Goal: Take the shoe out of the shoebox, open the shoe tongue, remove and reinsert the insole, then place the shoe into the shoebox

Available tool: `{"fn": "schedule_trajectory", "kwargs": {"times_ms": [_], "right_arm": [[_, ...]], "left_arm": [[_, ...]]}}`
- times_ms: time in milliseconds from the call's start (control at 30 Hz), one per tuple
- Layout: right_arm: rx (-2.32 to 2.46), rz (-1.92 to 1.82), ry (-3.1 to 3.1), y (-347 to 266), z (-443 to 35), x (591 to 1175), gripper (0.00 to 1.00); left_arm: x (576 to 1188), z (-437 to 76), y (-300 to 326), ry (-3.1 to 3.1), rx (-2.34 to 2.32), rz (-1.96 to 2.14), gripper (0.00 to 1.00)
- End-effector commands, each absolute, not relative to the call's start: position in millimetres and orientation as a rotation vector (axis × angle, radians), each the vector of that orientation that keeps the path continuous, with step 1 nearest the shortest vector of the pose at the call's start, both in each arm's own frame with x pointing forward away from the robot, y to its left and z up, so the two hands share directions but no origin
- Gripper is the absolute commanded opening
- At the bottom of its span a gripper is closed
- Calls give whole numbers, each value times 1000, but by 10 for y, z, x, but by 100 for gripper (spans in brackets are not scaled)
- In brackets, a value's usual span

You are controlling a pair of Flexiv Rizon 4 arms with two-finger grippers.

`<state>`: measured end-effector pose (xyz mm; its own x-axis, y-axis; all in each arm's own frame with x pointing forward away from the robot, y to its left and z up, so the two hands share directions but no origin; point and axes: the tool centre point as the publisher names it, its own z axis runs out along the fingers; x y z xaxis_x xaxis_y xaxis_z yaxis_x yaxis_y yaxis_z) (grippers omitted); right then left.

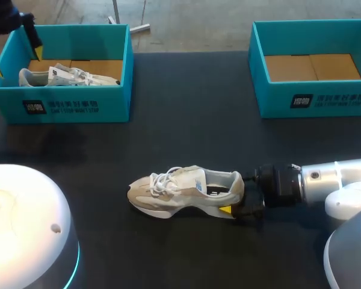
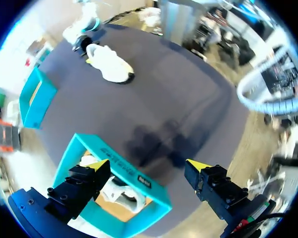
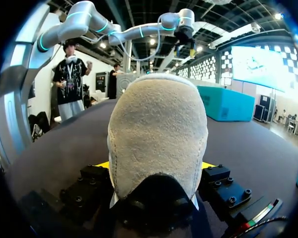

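My right hand (image 1: pixel 243 208) is clamped on the heel of the shoe (image 1: pixel 183 189), which sits on the tabletop (image 1: pixel 186 120) around 6 o'clock, toe pointing to 9. My left hand (image 1: pixel 16 59) hangs over the shoebox (image 1: pixel 78 107) at 10 o'clock, second shoe (image 1: pixel 66 75) inside. Left wrist: fingers (image 2: pixel 198 166) wide apart above that shoebox. Right wrist: heel pinched from both sides.

Open black tabletop (image 1: pixel 192 120) is stretching between left teal cardboard shoebox (image 1: pixel 111 101) and right shoebox (image 1: pixel 271 99). A beige suede sneaker (image 1: pixel 180 192) is blocking the middle.
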<state>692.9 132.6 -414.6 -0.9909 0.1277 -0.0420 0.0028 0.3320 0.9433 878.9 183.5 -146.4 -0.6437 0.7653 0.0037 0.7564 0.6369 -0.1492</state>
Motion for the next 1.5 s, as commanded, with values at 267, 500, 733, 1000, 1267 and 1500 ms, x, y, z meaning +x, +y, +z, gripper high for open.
{"fn": "schedule_trajectory", "kwargs": {"times_ms": [267, 500, 733, 1000, 1267, 1500], "right_arm": [[122, 1745, 2480, 1352, -4147, 6940, 0], [122, 1745, 2480, 1352, -4147, 6940, 0], [122, 1745, 2480, 1352, -4147, 6940, 0], [122, 1745, 2480, 1352, -4147, 6940, 0], [122, 1745, 2480, 1352, -4147, 6940, 0], [122, 1745, 2480, 1352, -4147, 6940, 0]], "left_arm": [[7856, -1488, 1366, -3036, -247, 45, 100], [7694, -1505, 1315, -3025, -202, 94, 100], [7694, -1505, 1315, -3025, -202, 94, 100], [7442, -1648, 1089, -2958, 176, 71, 100], [6929, -1679, 736, -2820, 805, -20, 100], [6878, -1684, 716, -2803, 868, -3, 100]]}}
